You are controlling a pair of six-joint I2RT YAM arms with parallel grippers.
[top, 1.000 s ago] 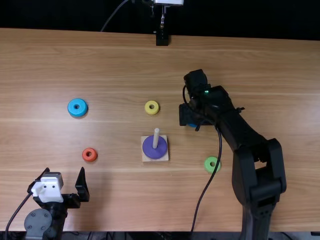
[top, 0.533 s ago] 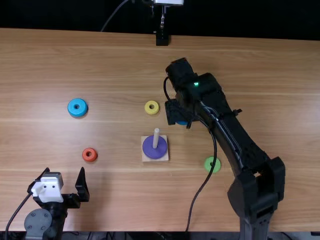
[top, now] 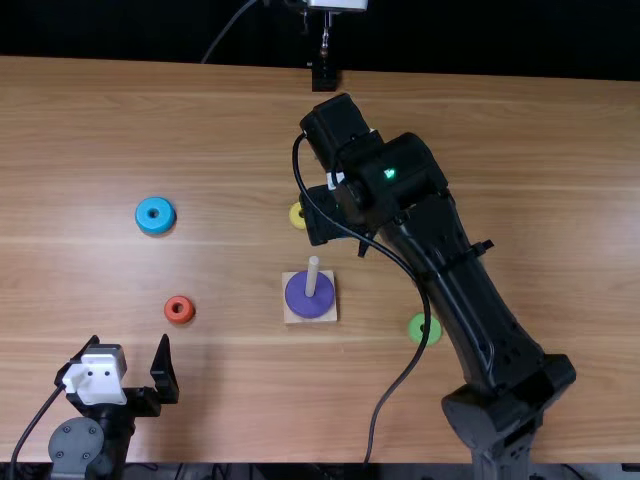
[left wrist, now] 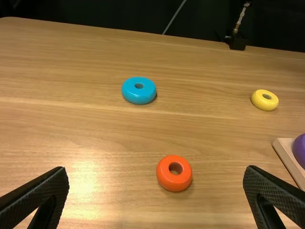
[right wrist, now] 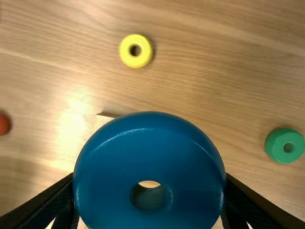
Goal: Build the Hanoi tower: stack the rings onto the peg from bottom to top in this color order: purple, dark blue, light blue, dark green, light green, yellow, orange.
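In the top view, the purple ring (top: 305, 300) lies around the peg (top: 312, 272) on its square base (top: 290, 317). Above the table just behind the base is my right gripper (top: 325, 218); in the right wrist view this gripper (right wrist: 150, 176) is shut on the dark blue ring (right wrist: 152, 143), whose hole faces the camera. My left gripper (top: 128, 348) stays open at the near left; in its wrist view the left gripper (left wrist: 156, 170) has nothing between its fingers, and the orange ring (left wrist: 174, 173) lies on the table beyond.
The light blue ring (top: 155, 215) lies far left, the yellow ring (top: 297, 215) behind the base, partly covered by the right arm. A light green ring (top: 424, 329) sits right of the base beside that arm's cable. The dark green ring (right wrist: 285, 145) rests on the table.
My right gripper has moved left in the top view, carrying the dark blue ring, and now partly covers the yellow ring. The left arm has kept still.
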